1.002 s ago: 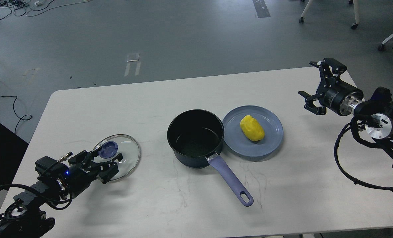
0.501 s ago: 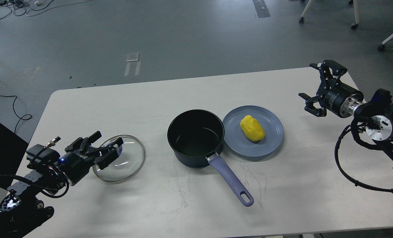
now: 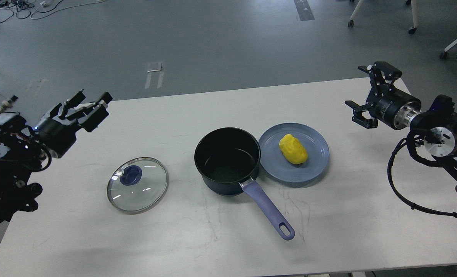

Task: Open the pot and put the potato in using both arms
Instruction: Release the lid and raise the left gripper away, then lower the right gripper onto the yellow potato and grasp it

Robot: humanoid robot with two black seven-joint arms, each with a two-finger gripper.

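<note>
A dark pot (image 3: 227, 160) with a purple handle (image 3: 271, 211) stands open and empty at the table's middle. Its glass lid (image 3: 137, 184) with a blue knob lies flat on the table to the pot's left. A yellow potato (image 3: 293, 149) lies on a blue plate (image 3: 316, 166) touching the pot's right side. My left gripper (image 3: 86, 107) is open and empty, raised above the table's far left, well away from the lid. My right gripper (image 3: 367, 94) is open and empty, above the table's far right, to the right of the plate.
The white table (image 3: 197, 107) ends at a far edge with grey floor behind. Chair legs on casters (image 3: 412, 30) stand at the back right, and cables (image 3: 5, 111) lie on the floor at the left.
My left gripper has let go of the lid, risen and pulled back to the far left. The lid lies flat on the table. My right gripper has shifted slightly up.
</note>
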